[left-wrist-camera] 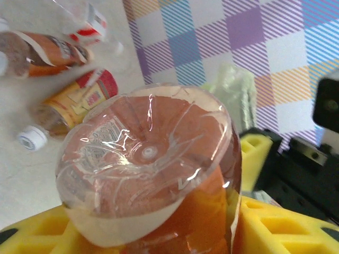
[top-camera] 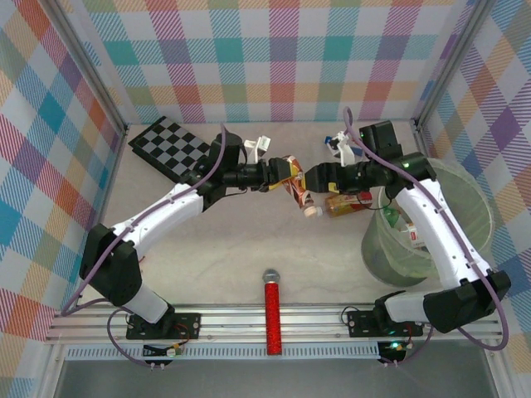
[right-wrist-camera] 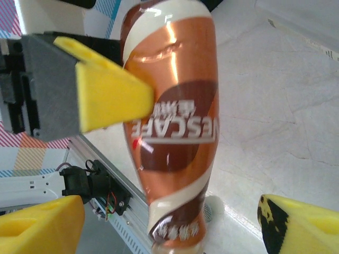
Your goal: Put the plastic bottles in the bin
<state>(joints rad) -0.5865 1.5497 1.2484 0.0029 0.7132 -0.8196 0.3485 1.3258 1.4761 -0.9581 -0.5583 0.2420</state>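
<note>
— Over the middle of the table (top-camera: 249,249), see that? The left gripper (top-camera: 286,174) has the brown coffee bottle (right-wrist-camera: 169,106) pinched between its yellow pads (right-wrist-camera: 114,95). It's up off the surface and well short of the bin (top-camera: 383,259) on the right.

— And the right gripper (top-camera: 317,178)?

— Spread wide with nothing in it, nose to nose with the left. Its fingers (right-wrist-camera: 37,225) stand either side of the bottle's narrow end without touching.

— A hand-over, I'd say.

— So would I. To do it well, the right one should close square across the labelled body, clear of the left pad. The left should let go only once that grip is firm. The plastic looks slick and tapered, so a pinch at the narrow end could squirt it out.

— Which way does it lie?

— Slanted. From above, its long axis runs far-left to near-right. What looks like its white cap (top-camera: 311,211) points toward the arm bases, and the base faces the left wrist camera.
</note>
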